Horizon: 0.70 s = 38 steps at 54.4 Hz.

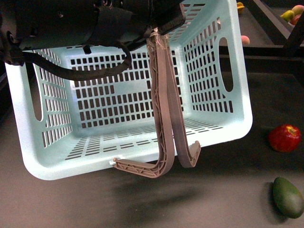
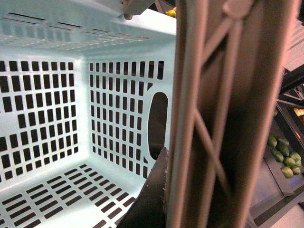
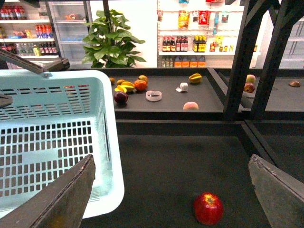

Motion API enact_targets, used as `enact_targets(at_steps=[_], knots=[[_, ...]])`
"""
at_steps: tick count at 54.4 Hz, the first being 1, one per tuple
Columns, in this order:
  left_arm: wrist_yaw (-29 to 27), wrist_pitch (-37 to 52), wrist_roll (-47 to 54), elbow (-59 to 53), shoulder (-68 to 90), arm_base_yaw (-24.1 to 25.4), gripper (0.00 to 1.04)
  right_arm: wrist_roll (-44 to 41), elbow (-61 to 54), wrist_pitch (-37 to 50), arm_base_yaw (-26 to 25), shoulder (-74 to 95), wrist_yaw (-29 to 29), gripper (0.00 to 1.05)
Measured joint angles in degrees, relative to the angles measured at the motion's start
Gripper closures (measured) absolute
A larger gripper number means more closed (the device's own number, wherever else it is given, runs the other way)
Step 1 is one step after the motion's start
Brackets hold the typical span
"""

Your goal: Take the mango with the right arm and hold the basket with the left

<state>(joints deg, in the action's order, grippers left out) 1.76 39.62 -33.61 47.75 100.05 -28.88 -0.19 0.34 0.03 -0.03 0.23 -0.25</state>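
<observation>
While the left pincer (image 1: 158,35) is clamping the two brown handles (image 1: 167,95) together, the basket (image 1: 237,76) is hanging beneath it, tipped so that its mouth is facing the robot. The handles are running straight down from the closed jaws to the basket's lowest rim. A black cable (image 1: 90,73) is looping from the left arm (image 1: 61,19) across the basket's back wall. In the left wrist view, one handle (image 2: 223,118) is passing right beside a dark finger (image 2: 151,199), and the slotted inside of the basket (image 2: 128,52) is lying just beyond.

The right pincer (image 3: 171,164) is standing wide open, its fingers (image 3: 71,190) spread well apart and gripping nothing. An apple (image 3: 208,208) is lying on the dark table (image 3: 180,152) just ahead of it, touching neither finger. A yellow, elongated fruit, seemingly a banana (image 3: 127,86), is lying far ahead of this pincer on a raised shelf (image 3: 166,102) among other fruit, though it is showing too small to be sure. A green fruit (image 1: 287,197), seemingly the mango, is lying near the apple (image 1: 285,137), both well apart from the left pincer, off to its right.
</observation>
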Motion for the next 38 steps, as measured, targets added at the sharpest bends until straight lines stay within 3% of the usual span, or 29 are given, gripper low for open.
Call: enact_targets(at_steps=[38], knots=[[0.9, 1.9, -0.1, 1.9, 3.8, 2.6, 0.99, 0.0, 0.0, 0.0, 0.0, 0.0, 0.0, 0.08]])
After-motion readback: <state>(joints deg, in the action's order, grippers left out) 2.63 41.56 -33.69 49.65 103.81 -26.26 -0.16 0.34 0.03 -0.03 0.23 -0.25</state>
